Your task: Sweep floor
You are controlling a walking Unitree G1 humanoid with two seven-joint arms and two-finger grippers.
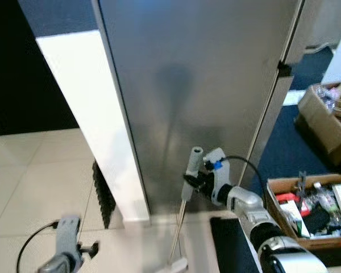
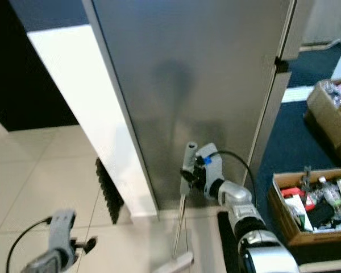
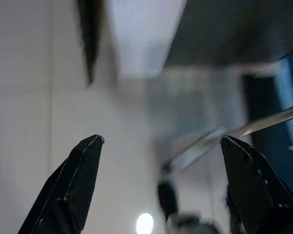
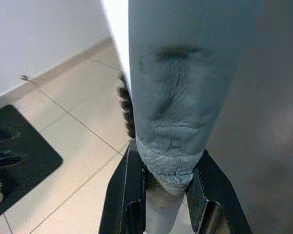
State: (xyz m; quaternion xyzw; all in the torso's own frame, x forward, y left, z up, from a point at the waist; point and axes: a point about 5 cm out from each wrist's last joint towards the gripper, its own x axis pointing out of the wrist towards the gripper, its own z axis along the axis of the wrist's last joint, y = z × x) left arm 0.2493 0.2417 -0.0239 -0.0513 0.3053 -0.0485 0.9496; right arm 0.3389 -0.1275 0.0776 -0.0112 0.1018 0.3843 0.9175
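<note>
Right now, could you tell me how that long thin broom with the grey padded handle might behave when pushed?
The broom probably stays stiff but light: its shaft looks thin and metallic. The right gripper clamps the wrinkled grey foam grip, so slipping seems unlikely.

I can't read any text, brand, number or sign from here. The likeliest place for print is the open cardboard box (image 1: 307, 224) on the dark blue carpet to the right of the grey metal panel (image 1: 199, 96); the packets inside it show red, white and black patches, but they are too small and soft for me to read. The second cardboard box (image 1: 324, 122), further back beyond the first, shows plain brown sides. The panel itself carries no marking I can read.
</note>
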